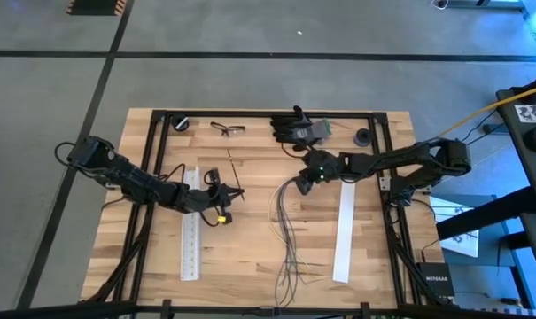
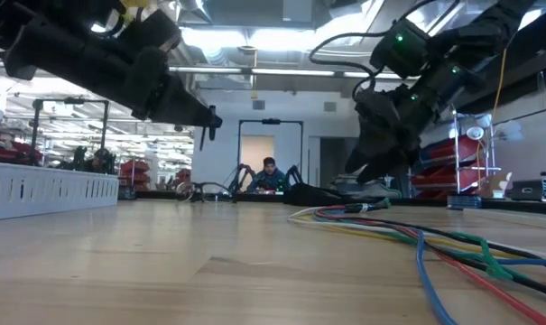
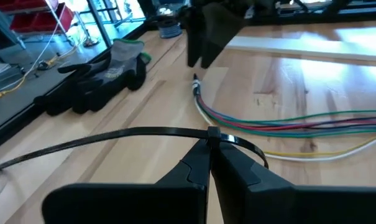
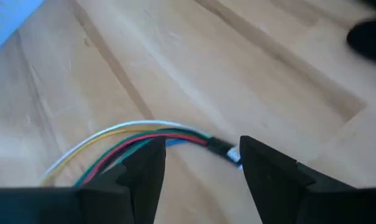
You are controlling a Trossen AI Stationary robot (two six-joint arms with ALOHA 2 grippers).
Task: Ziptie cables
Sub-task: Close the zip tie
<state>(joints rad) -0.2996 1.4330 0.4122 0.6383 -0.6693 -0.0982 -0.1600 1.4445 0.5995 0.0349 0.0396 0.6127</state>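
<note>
The cables (image 1: 290,239) lie on the wooden table, joined at their far end (image 1: 299,183) and splaying toward the near edge. They are thin wires, green, red, blue, yellow and white. My right gripper (image 4: 203,165) stands open, slanting down, with one finger on either side of the joined end (image 4: 220,148); no touch shows. To the left of the cables, my left gripper (image 1: 221,197) is shut on a thin black ziptie (image 3: 113,137), above the table. My left gripper pinches the ziptie beside its small head (image 3: 212,133) between its two fingertips. The fingers come nearly level from the table's left and lie across the strap. The ziptie is lifted clear of the table. Its long tail (image 3: 45,154) arches out to one side, and a short end (image 3: 253,152) curves off on the other.
Two long white strips lie on the table, one (image 1: 190,232) left of the cables and one (image 1: 344,232) right of them. Black gloves (image 1: 299,128), safety glasses (image 1: 228,129) and two small black items (image 1: 181,123) (image 1: 363,137) sit along the far edge.
</note>
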